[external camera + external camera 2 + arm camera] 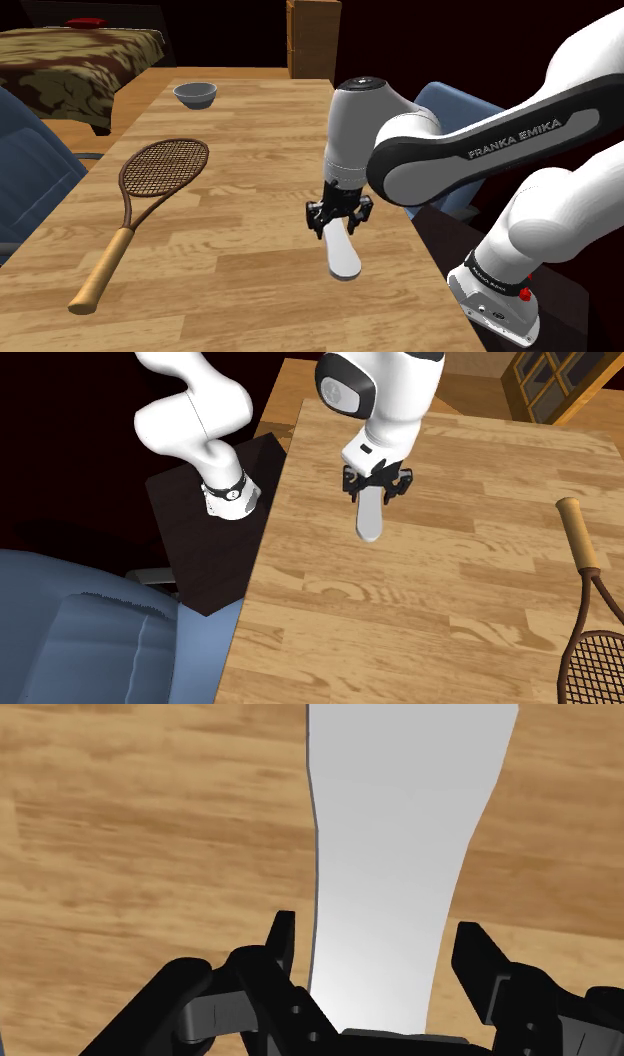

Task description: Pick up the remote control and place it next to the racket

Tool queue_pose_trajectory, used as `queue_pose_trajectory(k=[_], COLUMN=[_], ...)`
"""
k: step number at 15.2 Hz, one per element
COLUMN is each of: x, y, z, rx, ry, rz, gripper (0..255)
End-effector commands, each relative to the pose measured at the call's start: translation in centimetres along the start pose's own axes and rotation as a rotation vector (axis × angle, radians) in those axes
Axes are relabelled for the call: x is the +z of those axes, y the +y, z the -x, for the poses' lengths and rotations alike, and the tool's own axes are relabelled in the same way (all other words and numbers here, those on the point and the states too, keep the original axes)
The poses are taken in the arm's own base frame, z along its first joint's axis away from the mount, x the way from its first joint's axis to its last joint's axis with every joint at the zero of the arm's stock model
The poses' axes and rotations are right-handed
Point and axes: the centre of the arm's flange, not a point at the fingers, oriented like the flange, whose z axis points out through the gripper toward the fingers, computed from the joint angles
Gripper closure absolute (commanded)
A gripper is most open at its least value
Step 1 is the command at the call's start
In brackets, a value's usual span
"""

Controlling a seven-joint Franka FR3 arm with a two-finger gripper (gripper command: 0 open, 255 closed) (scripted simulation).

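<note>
The remote control (342,255) (368,520) (400,854) is a plain white, elongated slab, wider at its far end. It is at the wooden table (250,290) (430,622), close to the edge beside the stand. My gripper (338,218) (375,487) (377,934) comes down on its near, narrow end and is open around it, one black finger beside each long side. The remote is on the wood. The racket (150,190) (590,622), brown-framed with a light wooden handle, lies flat well away, towards the shoulder view's left.
A grey bowl (195,95) stands at the table's far end. A blue armchair (30,170) (90,642) sits beside the table, and a bed (70,60) lies beyond. A wooden cabinet (312,40) stands behind. The dark stand (210,542) adjoins the table edge.
</note>
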Motion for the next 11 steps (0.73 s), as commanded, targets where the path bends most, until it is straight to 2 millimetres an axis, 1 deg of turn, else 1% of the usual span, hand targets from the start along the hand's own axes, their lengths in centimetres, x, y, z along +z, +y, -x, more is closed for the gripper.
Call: queue_pose_trajectory(k=[1, 11], x=[-1.2, -6.5], y=[0.0, -0.1], z=[0.0, 0.1], rx=[0.0, 0.0], ry=[0.0, 0.0], rz=[0.0, 0.0], gripper=[255, 255])
